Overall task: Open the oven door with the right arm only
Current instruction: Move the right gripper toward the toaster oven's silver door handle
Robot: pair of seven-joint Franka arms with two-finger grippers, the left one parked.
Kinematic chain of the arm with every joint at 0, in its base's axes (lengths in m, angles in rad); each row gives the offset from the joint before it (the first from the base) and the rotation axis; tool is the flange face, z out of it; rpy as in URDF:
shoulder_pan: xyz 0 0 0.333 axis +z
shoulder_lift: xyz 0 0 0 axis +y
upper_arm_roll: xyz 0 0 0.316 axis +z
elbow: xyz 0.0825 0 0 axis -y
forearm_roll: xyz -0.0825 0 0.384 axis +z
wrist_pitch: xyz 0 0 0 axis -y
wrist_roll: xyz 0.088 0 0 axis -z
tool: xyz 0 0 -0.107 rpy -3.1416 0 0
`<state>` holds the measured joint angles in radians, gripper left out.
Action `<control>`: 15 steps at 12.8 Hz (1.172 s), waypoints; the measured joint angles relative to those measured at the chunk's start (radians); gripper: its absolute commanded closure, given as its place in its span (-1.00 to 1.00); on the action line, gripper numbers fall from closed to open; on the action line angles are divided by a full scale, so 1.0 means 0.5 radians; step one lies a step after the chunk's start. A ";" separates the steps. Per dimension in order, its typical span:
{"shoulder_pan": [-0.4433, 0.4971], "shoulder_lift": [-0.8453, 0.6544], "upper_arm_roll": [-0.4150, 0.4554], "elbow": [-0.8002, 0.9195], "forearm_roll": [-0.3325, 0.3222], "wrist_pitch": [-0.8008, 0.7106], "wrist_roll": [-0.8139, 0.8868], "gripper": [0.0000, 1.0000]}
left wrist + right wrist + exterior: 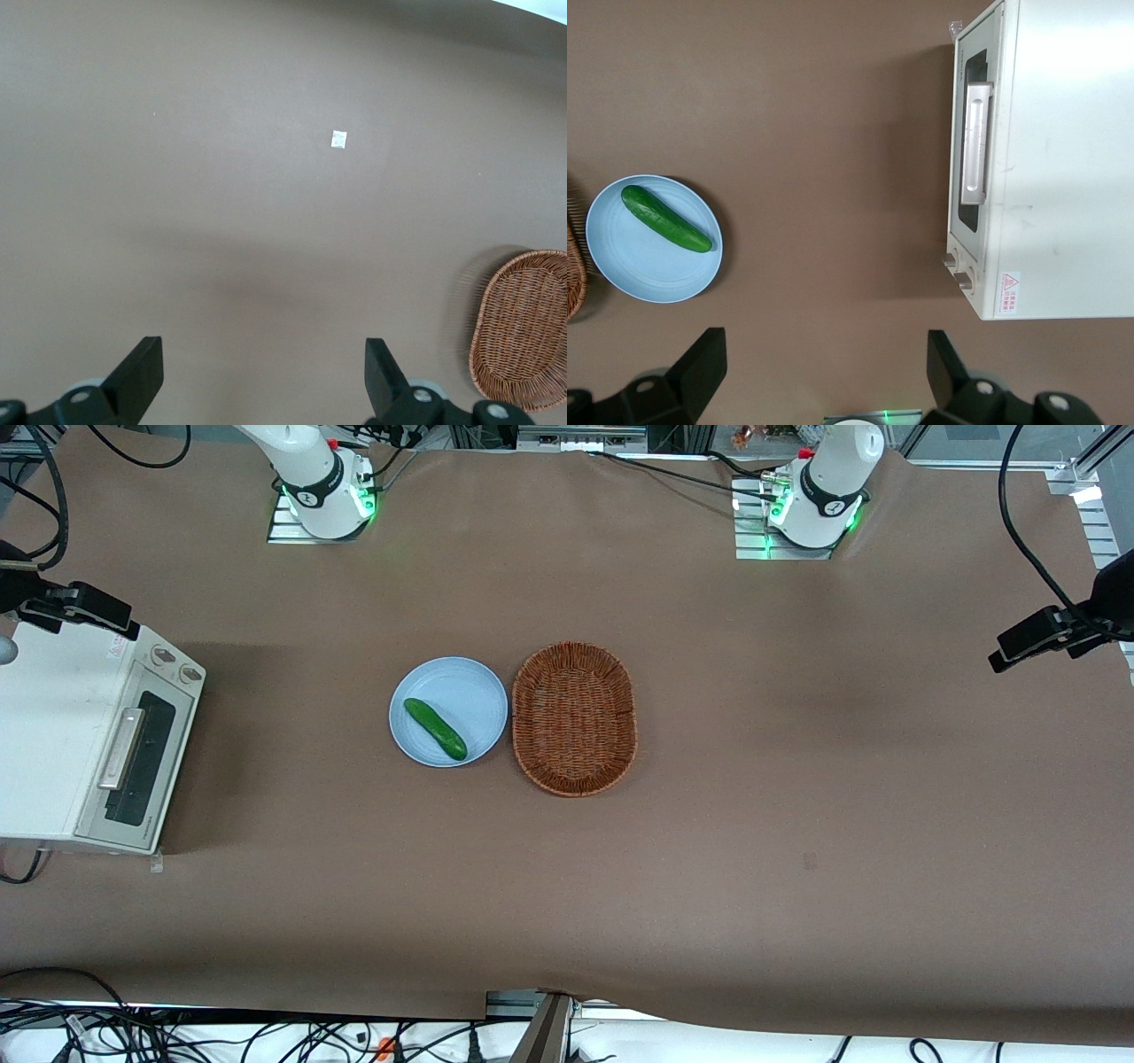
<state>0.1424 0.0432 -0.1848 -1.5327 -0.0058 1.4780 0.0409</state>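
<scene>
Oven door [970, 152] shut, hand [819, 376] open above

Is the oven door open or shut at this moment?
Shut: the oven door lies flush with the toaster oven. The open gripper hangs above the table, touching nothing.

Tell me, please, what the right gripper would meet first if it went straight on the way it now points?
Most likely bare brown table: the open right gripper points down between the blue plate and the oven door, touching neither. Its height is unclear.
</scene>
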 measured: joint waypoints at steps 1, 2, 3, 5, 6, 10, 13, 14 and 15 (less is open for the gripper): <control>0.000 0.000 0.000 0.000 0.000 0.000 0.000 -1.00; 0.000 0.000 0.000 0.000 0.000 0.000 0.000 -1.00; 0.000 0.000 0.000 0.000 0.000 0.000 0.000 -1.00; 0.000 0.000 0.000 0.000 0.000 -0.002 -0.002 -1.00; 0.000 0.001 0.000 0.000 0.000 -0.008 -0.002 -1.00; 0.000 0.004 0.000 0.000 0.000 -0.089 -0.002 -1.00; 0.002 0.023 0.001 -0.001 0.000 -0.121 -0.097 -1.00; 0.003 0.037 0.002 -0.001 0.000 -0.152 -0.149 -1.00; 0.004 0.054 0.002 -0.001 0.000 -0.186 -0.178 -1.00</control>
<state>0.1441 0.0703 -0.1840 -1.5332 -0.0059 1.3850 -0.0481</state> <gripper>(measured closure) 0.000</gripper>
